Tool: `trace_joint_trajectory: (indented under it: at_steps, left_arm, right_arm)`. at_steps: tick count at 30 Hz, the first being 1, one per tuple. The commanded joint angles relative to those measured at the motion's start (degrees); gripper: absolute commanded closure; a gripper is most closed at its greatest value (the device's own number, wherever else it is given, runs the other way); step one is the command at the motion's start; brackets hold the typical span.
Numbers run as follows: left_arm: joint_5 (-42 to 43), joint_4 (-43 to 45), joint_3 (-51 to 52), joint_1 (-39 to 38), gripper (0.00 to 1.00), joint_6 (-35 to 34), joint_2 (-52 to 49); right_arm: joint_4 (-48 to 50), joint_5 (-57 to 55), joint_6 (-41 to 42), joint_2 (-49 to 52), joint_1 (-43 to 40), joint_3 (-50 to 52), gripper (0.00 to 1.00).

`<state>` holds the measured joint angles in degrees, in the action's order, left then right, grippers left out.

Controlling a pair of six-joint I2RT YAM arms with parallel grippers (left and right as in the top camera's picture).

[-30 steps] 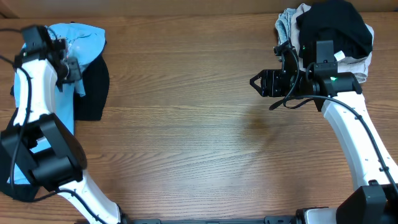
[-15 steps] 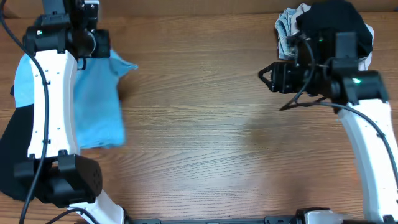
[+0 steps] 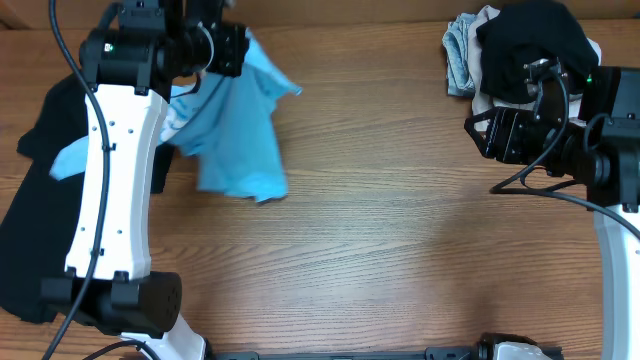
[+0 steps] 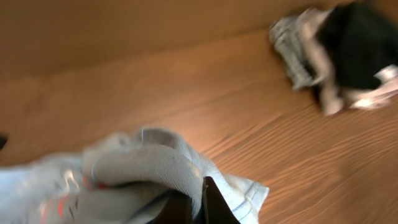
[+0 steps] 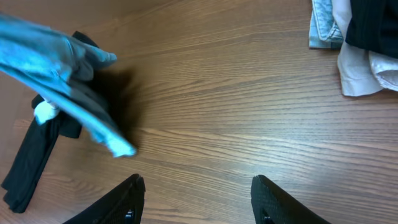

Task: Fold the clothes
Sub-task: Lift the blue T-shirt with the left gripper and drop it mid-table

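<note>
Open wood-grain tabletop [image 3: 400, 240] spans the centre and near edge between the arms. Near the far-left corner, the left gripper [image 3: 228, 48] is clamped on the light blue T-shirt [image 3: 240, 130], which hangs crumpled. A limp black garment [image 3: 35, 200] drapes the left edge. The right gripper [image 3: 476, 135], jaws spread and empty, hovers beside the clothes pile [image 3: 520, 50] at the far-right corner.

One blue T-shirt [image 3: 240, 140], one black garment [image 3: 30, 225], one clothes pile [image 3: 530, 45]

We see the light blue T-shirt [image 3: 240, 140] hanging crumpled at eleven o'clock; the black garment [image 3: 30, 230] lies spread out at nine o'clock.
</note>
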<state>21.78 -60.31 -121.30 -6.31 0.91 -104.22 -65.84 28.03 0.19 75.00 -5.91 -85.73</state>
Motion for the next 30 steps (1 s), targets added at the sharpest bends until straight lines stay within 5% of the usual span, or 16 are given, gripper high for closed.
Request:
trace_joint_trajectory:
  at_steps: [1, 13, 30]
  left_arm:
    - [3.8, 1.0, -7.3, -1.8, 0.96, -3.3, 2.1]
    - [1.9, 2.1, -11.6, -9.8, 0.96, -5.7, 0.6]
    - [-20.2, -7.9, -12.6, -12.0, 0.96, -7.4, 15.4]
  right_arm:
    - [-0.7, -0.2, -0.5, -1.1, -0.1, -1.5, 0.41]
    - [-12.1, -6.0, 0.2, -1.1, -0.1, -1.5, 0.46]
    - [-13.5, -6.2, -0.2, -1.1, -0.1, -1.5, 0.45]
